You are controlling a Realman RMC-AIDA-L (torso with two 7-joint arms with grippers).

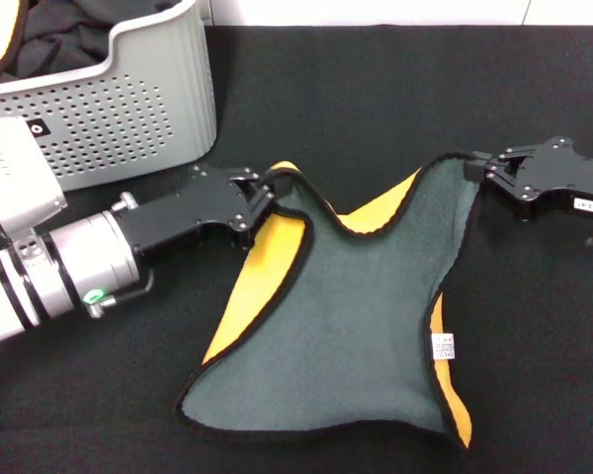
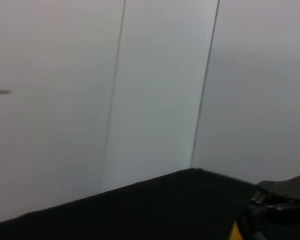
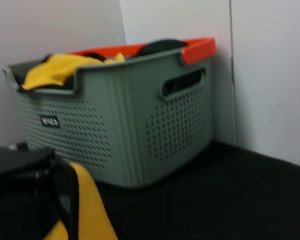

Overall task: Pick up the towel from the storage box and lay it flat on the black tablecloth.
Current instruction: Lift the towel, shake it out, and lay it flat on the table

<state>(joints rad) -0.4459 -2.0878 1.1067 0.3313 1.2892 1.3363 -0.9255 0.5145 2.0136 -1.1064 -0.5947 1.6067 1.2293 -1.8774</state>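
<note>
The towel [image 1: 376, 316] is spread on the black tablecloth [image 1: 376, 89], grey-green face up, with orange-yellow folds along its edges and a white tag near its right edge. My left gripper [image 1: 265, 195] is shut on its far left corner. My right gripper [image 1: 486, 172] is shut on its far right corner. Both corners are held slightly raised, and the edge between them sags. The storage box [image 1: 128, 109] stands at the back left. In the right wrist view the towel's yellow face [image 3: 87, 210] hangs in front of the box [image 3: 125, 130].
The box holds dark cloth [image 1: 69, 39] and a yellow cloth [image 3: 65, 67], and an orange rim [image 3: 197, 47] shows behind it. A white wall [image 2: 140, 90] stands beyond the tablecloth's far edge. Bare tablecloth lies around the towel.
</note>
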